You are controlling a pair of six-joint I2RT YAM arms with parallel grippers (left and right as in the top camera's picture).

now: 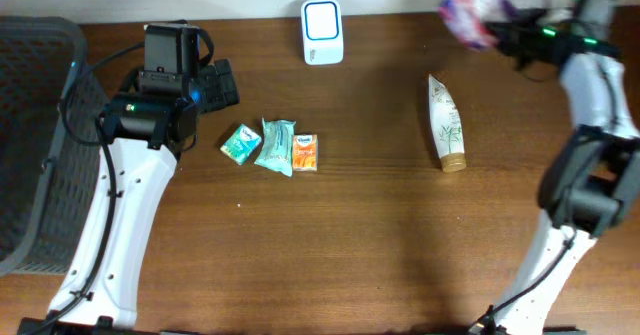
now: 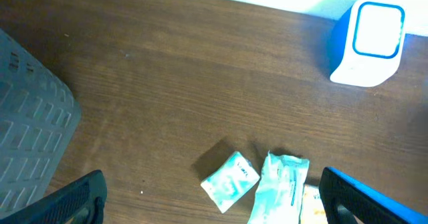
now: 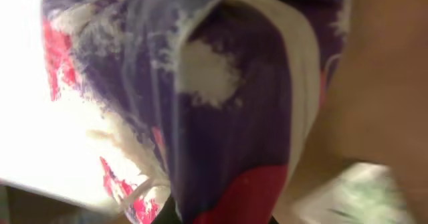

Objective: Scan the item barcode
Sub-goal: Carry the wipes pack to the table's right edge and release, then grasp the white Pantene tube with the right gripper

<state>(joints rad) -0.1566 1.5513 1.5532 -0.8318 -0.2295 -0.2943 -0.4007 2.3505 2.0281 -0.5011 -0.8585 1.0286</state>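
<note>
Right claw clenched on blurred purple packet, packet edges cropped, left claw released

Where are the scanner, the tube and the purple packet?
scanner (image 1: 322, 27), overhead view, white front face
tube (image 1: 445, 117), overhead view, middle of body
purple packet (image 1: 471, 11), overhead view, crumpled middle

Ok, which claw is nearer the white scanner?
Left. The left claw, open, is down-left of the scanner; the right claw, shut on the purple pouch, is farther off right.
</note>
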